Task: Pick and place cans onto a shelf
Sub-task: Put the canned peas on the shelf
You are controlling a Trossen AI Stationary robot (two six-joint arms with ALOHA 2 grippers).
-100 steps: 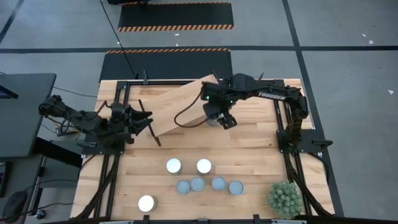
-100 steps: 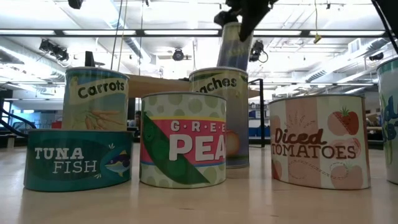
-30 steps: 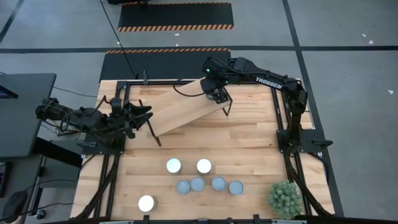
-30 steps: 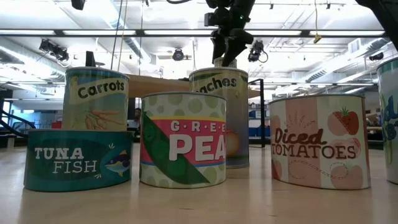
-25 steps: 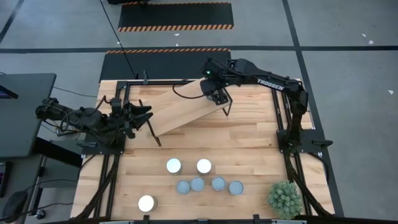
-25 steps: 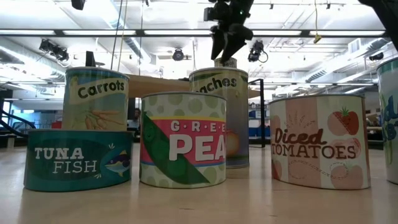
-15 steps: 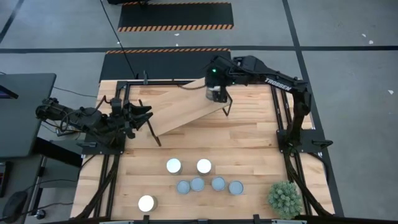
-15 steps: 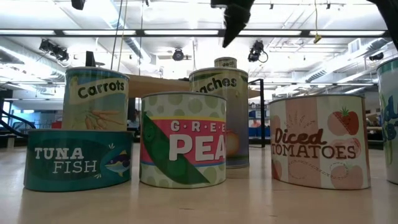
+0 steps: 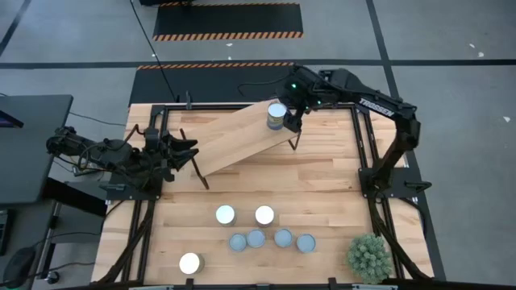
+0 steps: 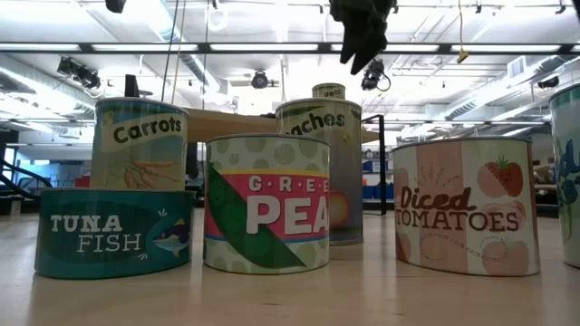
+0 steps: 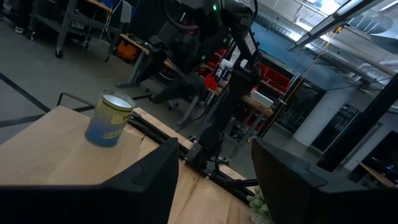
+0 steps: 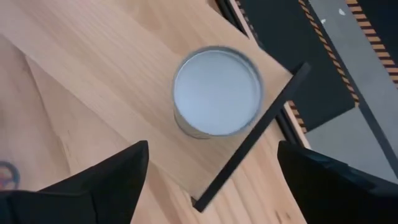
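One can with a white top stands upright on the far right end of the tilted wooden shelf; it also shows in my right wrist view and left wrist view. My right gripper hangs open just above and to the right of that can, touching nothing. Its fingers stand wide apart. My left gripper waits open and level at the shelf's left end. Several more cans stand on the table near its front.
Near the front edge stand three white-topped cans and several blue-grey-topped ones. A green potted plant sits at the near right corner. The shelf's thin black legs reach the table. Bare tabletop lies between shelf and cans.
My right gripper has risen off the can on the shelf and drawn back toward the table's far edge, rolling its wrist as it went. The can, covered by the gripper before, stays upright on the shelf's far right end.
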